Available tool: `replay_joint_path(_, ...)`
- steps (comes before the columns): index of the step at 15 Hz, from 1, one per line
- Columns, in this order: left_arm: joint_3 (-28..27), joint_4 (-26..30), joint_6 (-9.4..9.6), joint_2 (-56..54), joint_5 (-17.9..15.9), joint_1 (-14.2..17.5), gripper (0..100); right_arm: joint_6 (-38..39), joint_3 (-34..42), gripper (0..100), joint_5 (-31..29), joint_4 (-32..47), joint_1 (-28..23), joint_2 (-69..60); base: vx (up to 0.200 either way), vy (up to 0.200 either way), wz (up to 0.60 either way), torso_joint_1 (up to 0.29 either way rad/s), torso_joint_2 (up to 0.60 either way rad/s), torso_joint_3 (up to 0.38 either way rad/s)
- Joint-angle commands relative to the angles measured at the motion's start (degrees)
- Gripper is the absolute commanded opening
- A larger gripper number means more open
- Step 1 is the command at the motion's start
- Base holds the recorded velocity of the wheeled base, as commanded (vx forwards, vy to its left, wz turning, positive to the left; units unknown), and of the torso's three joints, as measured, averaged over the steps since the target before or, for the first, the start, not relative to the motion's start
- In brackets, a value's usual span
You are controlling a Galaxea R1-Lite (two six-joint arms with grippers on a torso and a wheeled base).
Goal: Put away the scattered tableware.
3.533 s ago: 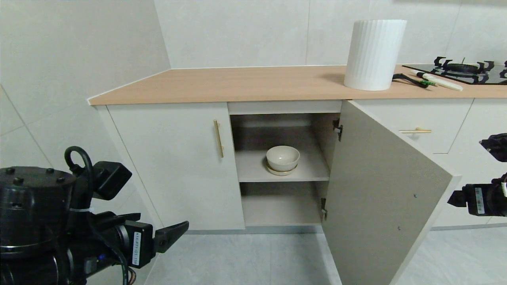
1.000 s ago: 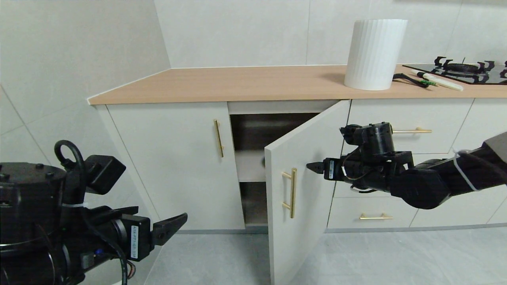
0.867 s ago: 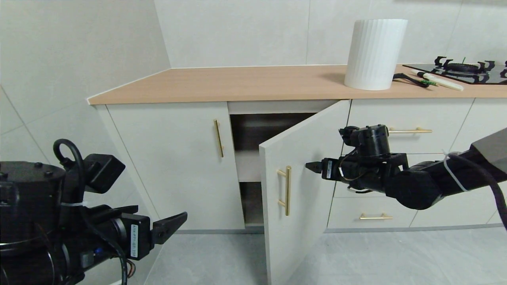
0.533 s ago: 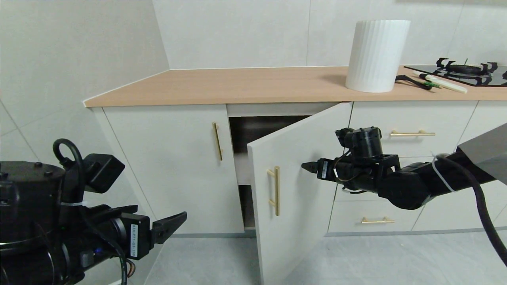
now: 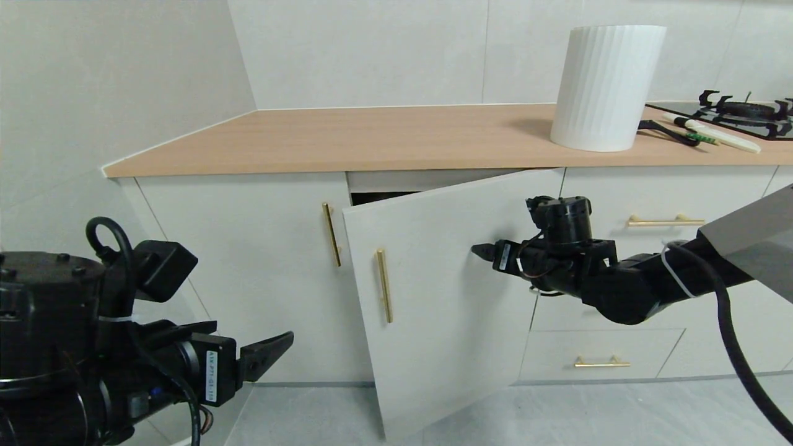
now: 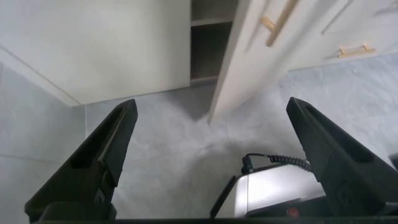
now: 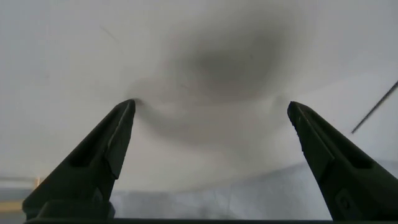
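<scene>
A pale cabinet door [image 5: 446,297] with a brass bar handle [image 5: 384,286] stands almost shut under the wooden counter [image 5: 347,139]; a narrow dark gap remains at its top left. The door hides the shelves inside. My right gripper [image 5: 482,250] rests against the door's outer face, right of the handle. In the right wrist view the right gripper [image 7: 211,106] is open, its fingertips [image 7: 127,106] against the plain panel. My left gripper [image 5: 266,350] hangs low at the left, open and empty. In the left wrist view the left gripper [image 6: 211,106] is above the floor, with the door's lower edge [image 6: 242,68] beyond it.
A tall white ribbed cylinder [image 5: 607,87] stands on the counter at the right, with utensils [image 5: 706,133] and a gas hob [image 5: 743,111] beyond it. Drawers with brass handles [image 5: 666,220] sit right of the door. A shut door with handle [image 5: 331,234] is at left. Grey floor [image 5: 557,415] lies below.
The door has swung from wide open to nearly shut, with my right gripper following against its face. The bowl on the shelf is now hidden. The head view has shifted slightly.
</scene>
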Motion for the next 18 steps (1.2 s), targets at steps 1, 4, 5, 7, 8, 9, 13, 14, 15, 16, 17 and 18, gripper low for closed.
replay_joint_path(1,0.08,-0.04,-0.02,0.0,0.01,0.0,100,0.27,-1.57,100,-1.34,-0.38,0.0,1.7,0.0,0.0,0.0,0.0,0.0,0.0)
replay_joint_path(4,0.17,-0.04,-0.02,0.0,0.01,0.0,100,1.15,-1.92,100,-1.87,-0.47,0.0,1.88,0.0,0.0,0.0,0.0,0.0,0.0)
replay_joint_path(5,0.17,-0.04,-0.02,-0.09,0.01,0.0,100,2.29,-2.8,100,-2.13,-0.38,-0.09,2.31,0.0,0.0,0.0,0.0,0.0,0.0)
replay_joint_path(7,0.17,-0.12,-0.02,-0.18,0.01,0.0,100,2.99,-4.56,100,-5.21,-0.47,-0.53,3.46,0.0,0.0,0.0,0.0,0.0,0.0)
replay_joint_path(8,0.17,-0.04,-0.02,-0.18,-0.07,0.0,100,2.99,-5.35,100,-6.17,-0.47,-0.79,3.98,0.0,0.0,0.0,0.0,0.0,0.0)
replay_joint_path(9,0.17,-0.12,-0.02,-0.18,0.01,0.0,100,3.08,-5.52,100,-6.52,-0.47,-0.79,4.16,0.0,0.0,0.0,0.0,0.0,0.0)
replay_joint_path(13,0.25,-0.12,-0.02,-0.18,0.01,0.0,100,2.99,-5.7,100,-7.84,-2.14,-1.23,5.04,0.0,0.0,0.0,0.0,0.0,0.0)
replay_joint_path(14,0.25,-0.12,-0.02,-0.18,-0.07,0.0,100,2.91,-6.14,100,-9.07,-2.67,-1.23,5.3,0.0,0.0,0.0,0.0,0.0,0.0)
replay_joint_path(15,0.17,-0.12,-0.02,-0.18,-0.07,0.0,100,2.64,-7.19,100,-11.8,-3.19,-1.32,6.71,0.0,0.0,0.0,0.0,0.0,0.0)
replay_joint_path(16,0.17,-0.12,-0.02,-0.09,-0.07,0.0,100,2.55,-7.55,100,-12.68,-3.19,-1.32,6.97,0.0,0.0,0.0,0.0,0.0,0.0)
replay_joint_path(17,0.17,-0.12,-0.02,0.0,-0.07,0.0,100,2.64,-8.25,100,-13.03,-3.19,-1.32,7.5,0.0,0.0,0.0,0.0,0.0,0.0)
replay_joint_path(18,0.17,-0.12,-0.02,0.0,-0.07,0.0,100,2.55,-8.78,100,-13.29,-3.19,-1.41,8.12,0.0,0.0,0.0,0.0,0.0,0.0)
